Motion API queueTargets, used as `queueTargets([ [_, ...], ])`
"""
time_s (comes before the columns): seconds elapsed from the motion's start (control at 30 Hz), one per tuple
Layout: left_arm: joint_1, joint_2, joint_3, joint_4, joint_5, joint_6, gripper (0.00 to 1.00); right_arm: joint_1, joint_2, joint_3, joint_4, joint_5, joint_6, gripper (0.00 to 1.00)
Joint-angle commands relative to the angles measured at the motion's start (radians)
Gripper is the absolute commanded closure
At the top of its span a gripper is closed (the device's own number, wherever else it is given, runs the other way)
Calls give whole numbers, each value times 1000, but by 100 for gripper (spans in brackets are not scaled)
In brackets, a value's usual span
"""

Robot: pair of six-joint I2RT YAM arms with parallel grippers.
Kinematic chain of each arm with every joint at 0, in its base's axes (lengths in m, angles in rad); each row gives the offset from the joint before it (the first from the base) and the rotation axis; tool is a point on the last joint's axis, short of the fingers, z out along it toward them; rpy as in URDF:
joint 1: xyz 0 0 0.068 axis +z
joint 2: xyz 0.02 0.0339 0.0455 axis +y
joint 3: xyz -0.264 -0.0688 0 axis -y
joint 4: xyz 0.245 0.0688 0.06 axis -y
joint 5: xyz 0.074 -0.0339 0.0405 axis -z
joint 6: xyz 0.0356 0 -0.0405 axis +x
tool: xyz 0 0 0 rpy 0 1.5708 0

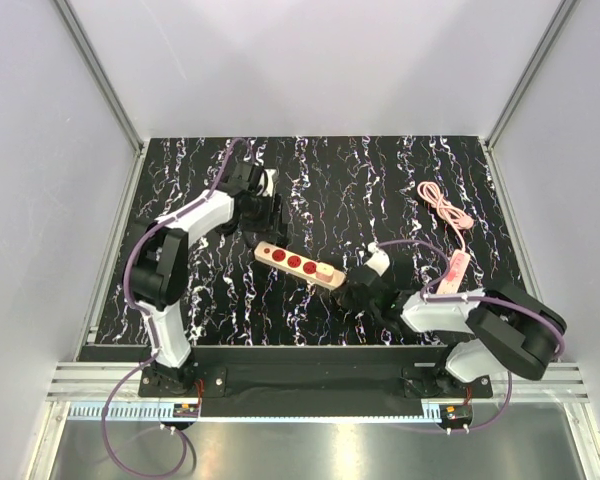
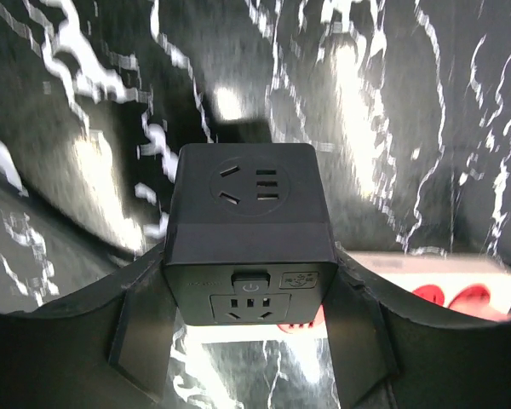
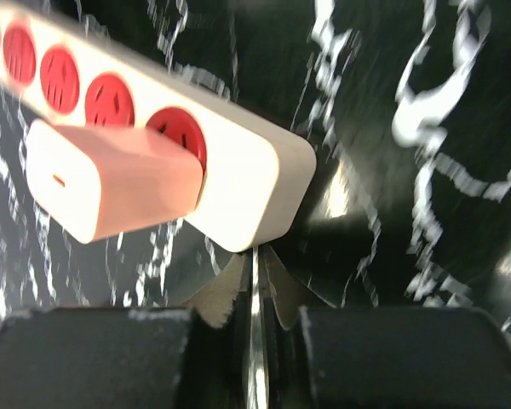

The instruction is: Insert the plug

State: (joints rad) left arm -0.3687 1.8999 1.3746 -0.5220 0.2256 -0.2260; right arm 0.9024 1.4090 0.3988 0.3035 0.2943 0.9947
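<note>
The plug (image 2: 249, 234), a black boxy adapter with socket holes on its faces, sits between my left gripper's fingers (image 2: 140, 328). My left gripper (image 2: 251, 317) is shut on it, and in the top view this gripper (image 1: 267, 212) hovers just behind the left end of the cream power strip (image 1: 298, 265). The strip (image 3: 238, 183) has red round sockets, and a pale pink adapter (image 3: 111, 181) is plugged in near its right end. My right gripper (image 3: 255, 256) is shut with nothing in it, its tips against that end of the strip, as the top view shows (image 1: 358, 290).
A coiled pink cable (image 1: 442, 203) lies at the back right of the black marbled table (image 1: 380, 180). A pink and white bar (image 1: 456, 268) rests beside the right arm. Grey walls close in the table on three sides.
</note>
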Motion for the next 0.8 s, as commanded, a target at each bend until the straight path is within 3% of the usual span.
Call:
queueTargets([
  [0.0,-19,-62,-98,-85,-52,-18,100,-57,44,78,74,26,-76,87],
  [0.2,-68,-191,-274,-20,-11,-96,100,-226,241,268,150,-140,-177,87],
  [0.47,-133,-323,-352,7,20,-154,100,-355,569,627,148,-351,-240,87],
  [0.57,-133,-331,-310,-32,-28,-80,100,-399,637,731,115,-455,-264,87],
  [0.77,-144,-366,-111,-206,-92,289,100,-434,584,781,13,-564,-381,85],
])
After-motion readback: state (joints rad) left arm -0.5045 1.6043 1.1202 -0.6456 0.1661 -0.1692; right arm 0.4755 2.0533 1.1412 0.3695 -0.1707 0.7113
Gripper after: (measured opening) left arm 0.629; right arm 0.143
